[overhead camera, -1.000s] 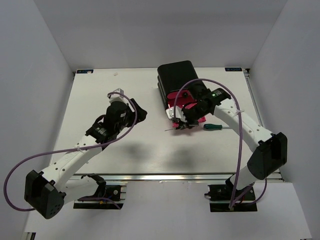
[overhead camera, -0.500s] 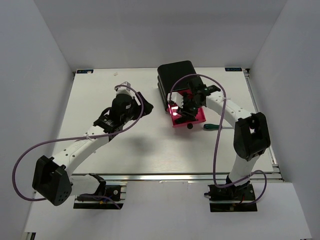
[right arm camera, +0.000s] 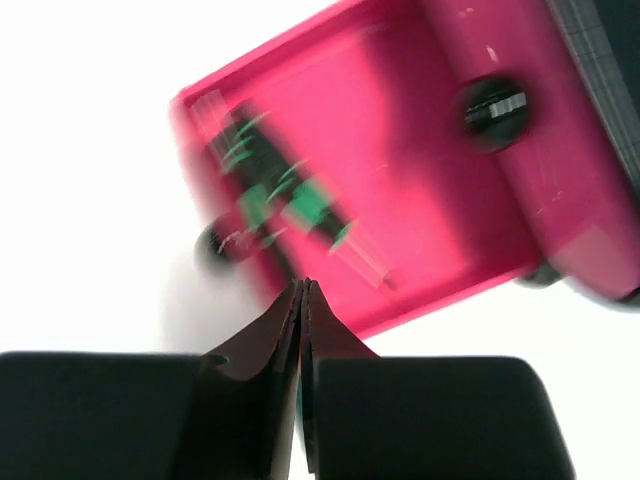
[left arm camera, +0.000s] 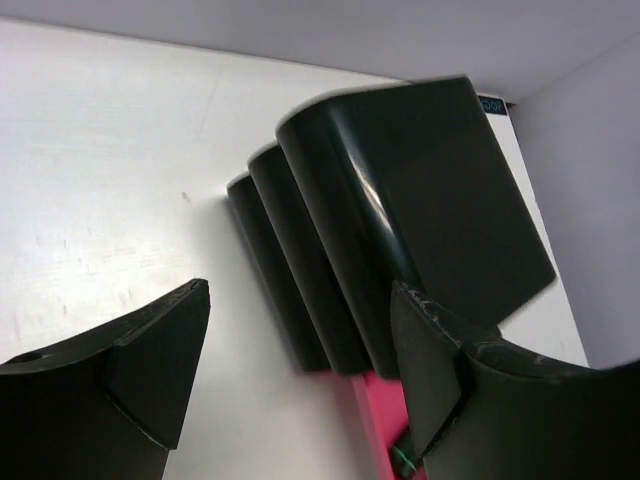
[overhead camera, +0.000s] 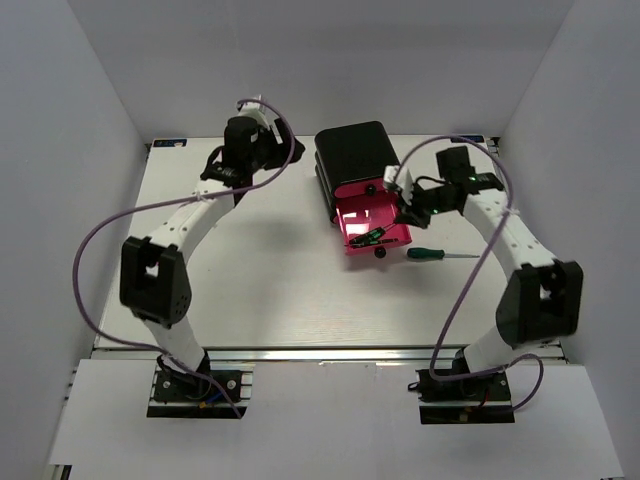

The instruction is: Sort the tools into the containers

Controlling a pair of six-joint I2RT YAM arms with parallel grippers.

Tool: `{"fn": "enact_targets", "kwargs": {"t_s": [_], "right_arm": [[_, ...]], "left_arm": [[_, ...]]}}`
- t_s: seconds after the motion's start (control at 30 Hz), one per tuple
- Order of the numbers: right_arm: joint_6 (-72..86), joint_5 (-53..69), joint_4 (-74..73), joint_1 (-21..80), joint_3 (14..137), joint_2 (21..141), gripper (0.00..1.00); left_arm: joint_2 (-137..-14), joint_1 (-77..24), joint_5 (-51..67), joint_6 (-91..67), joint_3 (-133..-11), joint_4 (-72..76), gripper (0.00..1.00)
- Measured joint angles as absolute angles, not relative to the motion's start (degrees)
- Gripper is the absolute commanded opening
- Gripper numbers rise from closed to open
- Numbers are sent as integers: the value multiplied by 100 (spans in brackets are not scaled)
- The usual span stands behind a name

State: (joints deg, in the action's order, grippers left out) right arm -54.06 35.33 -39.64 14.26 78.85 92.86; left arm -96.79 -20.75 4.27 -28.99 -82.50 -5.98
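The black box (overhead camera: pixel 352 158) stands at the back centre with its middle pink drawer (overhead camera: pixel 390 213) pulled out. Small black-and-green screwdrivers (overhead camera: pixel 366 237) lie in it; they are blurred in the right wrist view (right arm camera: pixel 275 190). A larger green-handled screwdriver (overhead camera: pixel 424 253) lies on the table right of the drawer. My right gripper (overhead camera: pixel 408 205) is shut and empty, beside the drawer's right wall (right arm camera: pixel 440 290). My left gripper (overhead camera: pixel 280 152) is open and empty, left of the box (left arm camera: pixel 400 200). The wrench is out of view.
A closed pink drawer with a black knob (right arm camera: pixel 490 105) sits above the open one. The open drawer's knob (overhead camera: pixel 380 252) points toward the front. The white table (overhead camera: pixel 250 270) has walls on three sides.
My left arm swung from the table's middle left to the back, beside the box. My right gripper pulled back from over the drawer to its right side, leaving a small screwdriver inside.
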Motion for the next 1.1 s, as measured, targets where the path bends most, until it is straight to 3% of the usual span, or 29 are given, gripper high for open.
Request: {"fn": "enact_targets", "kwargs": {"t_s": [0.17,0.37,0.67,1.1], "right_arm": [[-7260,4215,-5116,1205,6884,8291,3],[-7671,4040,-5094,1304,5894,8221,5],[-6945,3365,-3889,1369,5806,8674,6],[-5889,2665,-2473,1833,5808,9395,8]], "left_arm": [[-11233,-1699,891,-2429,-9915,-624,86],[-13021,-1625,1317,-2097,-11944,-510,93],[-13904,-1632,2067,-2152,-12350,342,92],[-13941,-1636,2707,-2517,-12350,952,90]]}}
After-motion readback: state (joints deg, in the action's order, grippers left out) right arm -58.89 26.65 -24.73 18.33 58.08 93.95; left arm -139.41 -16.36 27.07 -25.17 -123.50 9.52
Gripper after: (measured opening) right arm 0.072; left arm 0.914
